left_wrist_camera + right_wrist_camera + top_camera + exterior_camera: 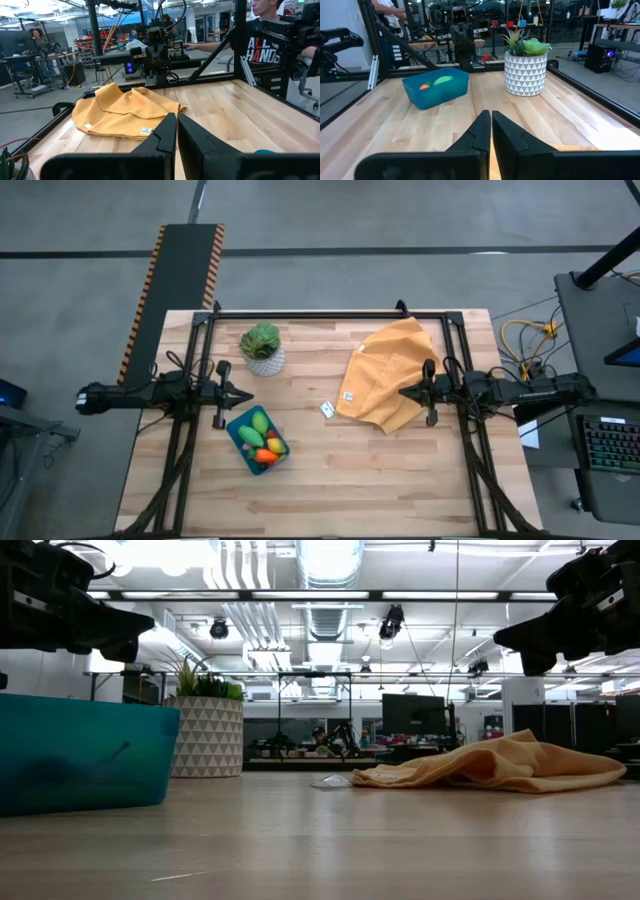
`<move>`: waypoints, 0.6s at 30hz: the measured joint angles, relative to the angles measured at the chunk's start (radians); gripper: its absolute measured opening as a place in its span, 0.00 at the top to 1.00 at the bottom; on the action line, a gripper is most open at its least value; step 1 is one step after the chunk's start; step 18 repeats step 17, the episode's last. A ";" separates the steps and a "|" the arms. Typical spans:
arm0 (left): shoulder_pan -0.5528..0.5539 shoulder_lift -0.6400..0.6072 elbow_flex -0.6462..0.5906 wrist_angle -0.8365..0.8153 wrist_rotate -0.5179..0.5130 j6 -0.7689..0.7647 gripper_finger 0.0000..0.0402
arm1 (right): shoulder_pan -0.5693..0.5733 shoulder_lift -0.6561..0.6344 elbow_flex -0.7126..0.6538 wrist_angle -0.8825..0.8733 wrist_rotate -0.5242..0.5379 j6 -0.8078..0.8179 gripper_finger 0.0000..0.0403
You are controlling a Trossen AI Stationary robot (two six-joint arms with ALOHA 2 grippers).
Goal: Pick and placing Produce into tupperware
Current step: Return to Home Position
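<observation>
The teal tupperware (pixel 258 442) sits on the table toward its left, seen also in the right wrist view (pixel 436 88) and the low view (pixel 80 750). Several toy produce pieces (pixel 262 437), green, yellow, red and orange, lie inside it. My left gripper (pixel 245 394) hovers shut just beyond the container's far end, above the table. My right gripper (pixel 404 391) hovers shut over the near right part of the orange cloth (pixel 388 372). In their own wrist views, the left (pixel 176 118) and right (pixel 490 116) fingertips are closed together on nothing.
A leafy plant in a white patterned pot (pixel 262 347) stands near the far edge, beyond the container. The orange cloth (pixel 125 111) lies crumpled on the right half, a small white tag (pixel 327 409) beside it. A black frame (pixel 330 312) borders the table. A person (pixel 270 30) stands beyond it.
</observation>
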 joint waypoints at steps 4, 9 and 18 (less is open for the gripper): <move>0.000 0.000 0.000 0.000 0.000 0.000 1.00 | 0.000 0.000 0.000 0.000 0.000 0.003 0.98; 0.000 0.000 0.000 0.000 0.000 0.000 1.00 | 0.000 0.000 0.000 0.000 0.000 0.006 0.98; 0.000 0.000 0.000 0.000 0.000 0.000 1.00 | 0.000 0.000 0.000 0.000 0.000 0.004 0.98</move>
